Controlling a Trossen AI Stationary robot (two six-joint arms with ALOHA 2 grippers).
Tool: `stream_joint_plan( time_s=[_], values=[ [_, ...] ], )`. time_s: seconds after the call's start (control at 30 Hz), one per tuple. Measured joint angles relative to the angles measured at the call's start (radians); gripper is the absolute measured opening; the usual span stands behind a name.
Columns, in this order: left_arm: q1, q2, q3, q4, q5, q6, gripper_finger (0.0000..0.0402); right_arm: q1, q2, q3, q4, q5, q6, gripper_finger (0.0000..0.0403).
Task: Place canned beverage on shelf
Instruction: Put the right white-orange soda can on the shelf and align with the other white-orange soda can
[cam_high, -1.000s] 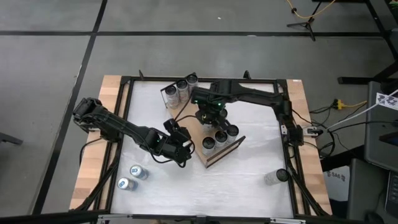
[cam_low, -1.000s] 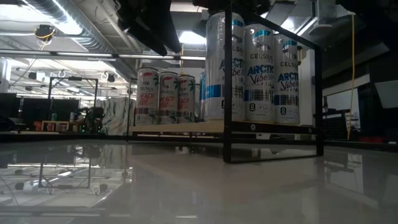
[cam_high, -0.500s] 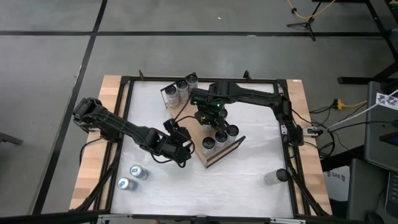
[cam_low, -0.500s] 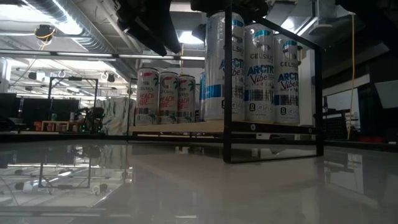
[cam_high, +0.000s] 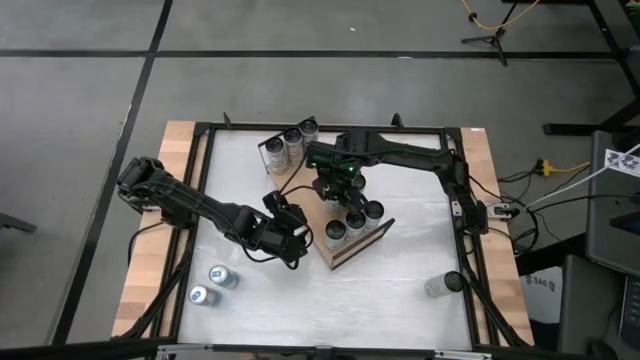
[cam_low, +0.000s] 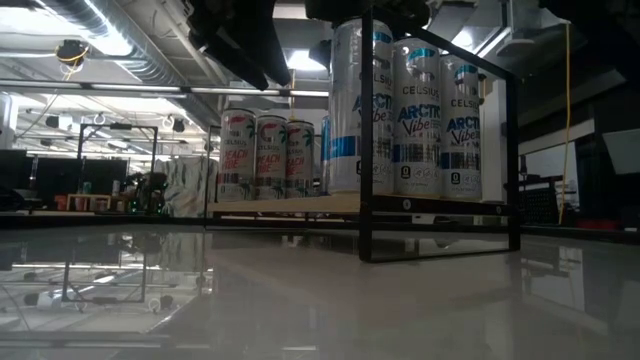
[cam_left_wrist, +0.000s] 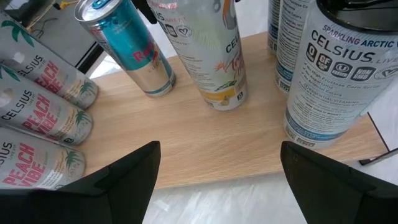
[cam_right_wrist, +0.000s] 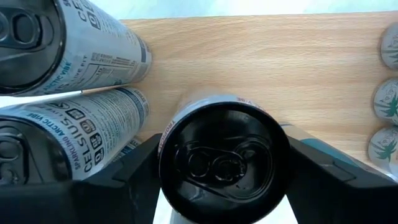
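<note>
High view: three loose cans (cam_high: 209, 285) lie beyond the shelf (cam_high: 345, 240).

Grey floor (cam_high: 90, 150) — black seams; ceiling lights (cam_low: 100, 40)

bare shelf (cam_left_wrist: 205, 140) strip free between peach cans (cam_left_wrist: 37, 130) and arctic cans (cam_left_wrist: 329, 81)

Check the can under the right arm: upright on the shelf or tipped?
Upright: the can shows its black lid end-on between the right gripper's jaws, base on the shelf.
</note>
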Motion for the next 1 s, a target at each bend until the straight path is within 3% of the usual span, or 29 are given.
stream_joint_plan(
  time_s=[0.3,1.0],
  values=[
    [0.008,0.000,0.000,0.001,-0.042,0.001,0.0325,-0.001,0.000,0.000,0.001,0.000,0.000,0.0267],
    [0.152,0.000,0.000,0.022,-0.060,0.027,0.0325,-0.001,0.000,0.000,0.018,0.000,-0.001,0.0267]
  ],
)
